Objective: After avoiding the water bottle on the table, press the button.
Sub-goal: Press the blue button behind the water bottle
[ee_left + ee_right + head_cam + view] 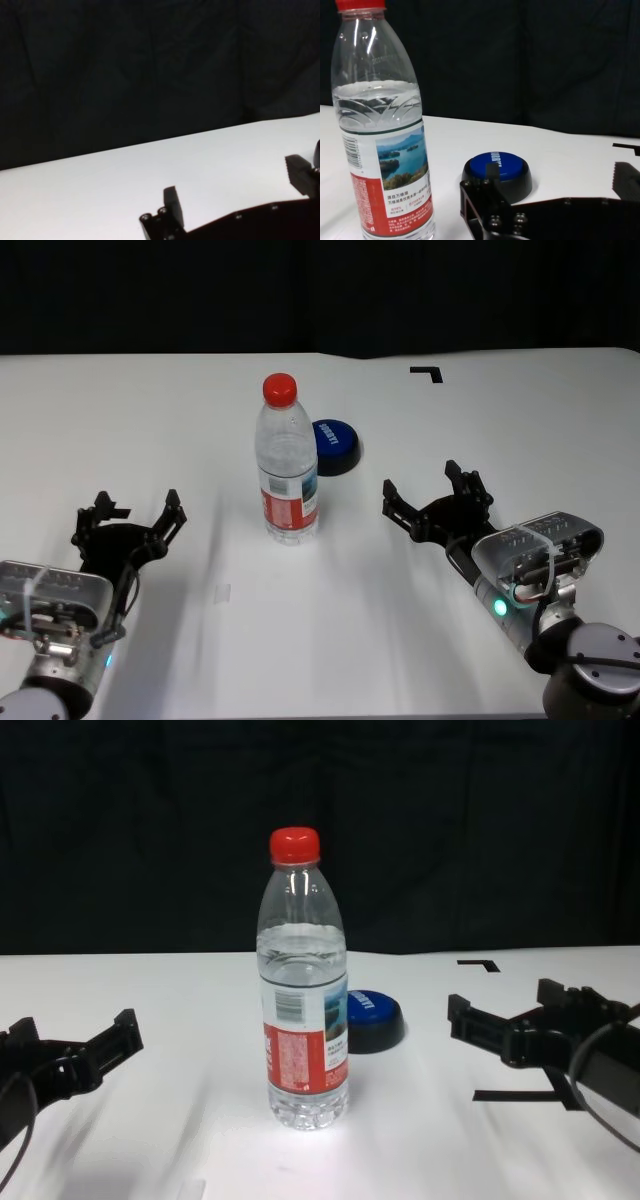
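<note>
The water bottle (286,465) (303,1000) (382,130), clear with a red cap and red-and-white label, stands upright mid-table. Just behind it to the right sits the button (335,445) (372,1017) (497,172), a low blue dome on a black base. My right gripper (430,490) (515,1010) is open over the table to the right of the bottle, nearer than the button, with nothing between its fingers. My left gripper (130,510) (70,1040) stands open at the near left, far from both. The white table (150,420) carries everything.
A black tape corner mark (428,372) lies at the back right of the table, and a tape line (515,1096) runs under my right gripper. A dark curtain closes the far side.
</note>
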Controlling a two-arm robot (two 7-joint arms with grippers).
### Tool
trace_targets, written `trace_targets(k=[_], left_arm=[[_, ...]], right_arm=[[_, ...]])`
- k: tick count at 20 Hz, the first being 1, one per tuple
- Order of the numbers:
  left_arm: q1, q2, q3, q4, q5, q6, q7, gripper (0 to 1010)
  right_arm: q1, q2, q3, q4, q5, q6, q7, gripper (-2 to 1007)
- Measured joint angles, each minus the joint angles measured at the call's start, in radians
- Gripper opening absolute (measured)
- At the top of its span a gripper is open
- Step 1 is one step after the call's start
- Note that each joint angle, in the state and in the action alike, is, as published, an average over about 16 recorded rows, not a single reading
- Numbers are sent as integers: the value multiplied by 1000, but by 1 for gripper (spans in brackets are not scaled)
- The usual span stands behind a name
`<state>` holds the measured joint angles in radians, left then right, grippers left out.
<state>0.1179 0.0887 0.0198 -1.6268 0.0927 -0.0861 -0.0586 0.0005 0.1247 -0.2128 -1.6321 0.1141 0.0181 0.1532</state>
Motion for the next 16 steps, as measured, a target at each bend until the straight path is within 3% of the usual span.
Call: trace_targets(k=[7, 16], left_arm=[[-1, 2, 0, 1, -3, -10, -3, 1003], [12, 20, -1, -17, -5, -48, -14, 1003]], right_arm=[[0, 0, 0, 0, 0, 0, 0, 1003], [0, 0, 0, 0, 0, 0, 0, 1003]])
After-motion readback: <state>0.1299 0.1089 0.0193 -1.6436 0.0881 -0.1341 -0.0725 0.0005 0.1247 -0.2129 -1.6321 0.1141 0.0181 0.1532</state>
